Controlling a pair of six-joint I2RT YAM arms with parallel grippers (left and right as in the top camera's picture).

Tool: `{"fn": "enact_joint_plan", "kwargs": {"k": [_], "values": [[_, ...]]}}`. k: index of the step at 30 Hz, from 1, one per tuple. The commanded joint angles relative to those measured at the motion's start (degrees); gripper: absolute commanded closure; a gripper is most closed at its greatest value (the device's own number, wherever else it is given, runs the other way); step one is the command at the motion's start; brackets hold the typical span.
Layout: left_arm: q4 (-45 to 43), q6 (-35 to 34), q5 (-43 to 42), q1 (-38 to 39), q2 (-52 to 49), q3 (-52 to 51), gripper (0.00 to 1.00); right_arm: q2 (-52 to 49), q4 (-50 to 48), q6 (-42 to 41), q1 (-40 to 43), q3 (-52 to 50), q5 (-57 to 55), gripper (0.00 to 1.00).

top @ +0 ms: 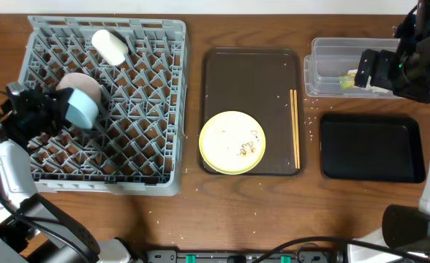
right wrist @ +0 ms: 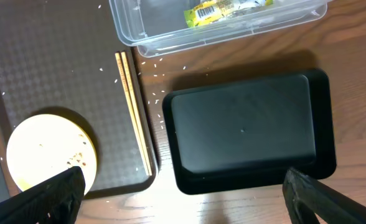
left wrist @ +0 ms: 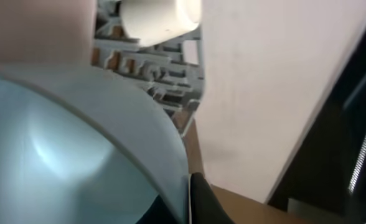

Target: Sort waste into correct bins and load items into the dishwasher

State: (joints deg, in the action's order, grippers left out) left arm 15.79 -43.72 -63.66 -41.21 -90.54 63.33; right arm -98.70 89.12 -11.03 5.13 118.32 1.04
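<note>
Roughly halfway, by the look of it. Already in the rack (top: 149, 88): cup (top: 110, 46) on its side near the back, white bowl (top: 83, 82) at the left. Blue bowl (top: 82, 109) tipped on edge just in front of the white bowl, pinched at the rim by the left jaws, apparently not yet released. Left to load: plate (top: 232, 142), flat on the brown tray (top: 251, 80) beside the chopsticks (top: 295, 128). Crumbs (top: 246, 148) on the plate, more strewn over the worktop (top: 273, 219). In the tub (right wrist: 152, 22): wrapper (right wrist: 226, 9). In the black tray (right wrist: 242, 130): nothing. Paper wad nowhere visible. Right jaws spread wide and empty, hovering above the tub.
</note>
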Motion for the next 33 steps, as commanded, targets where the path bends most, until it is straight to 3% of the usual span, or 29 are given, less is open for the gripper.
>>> {"fn": "enact_joint_plan", "kwargs": {"k": [1, 26, 33], "values": [[-1.81, -2.12, -2.78, -0.74, -0.13, -0.11, 0.92, 1.29, 0.04, 0.81, 0.07, 0.07, -0.37, 0.01], [0.55, -2.82, -8.41, -8.87, -2.27, -3.10, 0.92, 1.29, 0.02, 0.81, 0.07, 0.07, -0.37, 0.01], [0.87, 0.39, -7.91, -8.90, -2.27, -3.10, 0.92, 1.29, 0.04, 0.83, 0.07, 0.07, -0.37, 0.01]]}}
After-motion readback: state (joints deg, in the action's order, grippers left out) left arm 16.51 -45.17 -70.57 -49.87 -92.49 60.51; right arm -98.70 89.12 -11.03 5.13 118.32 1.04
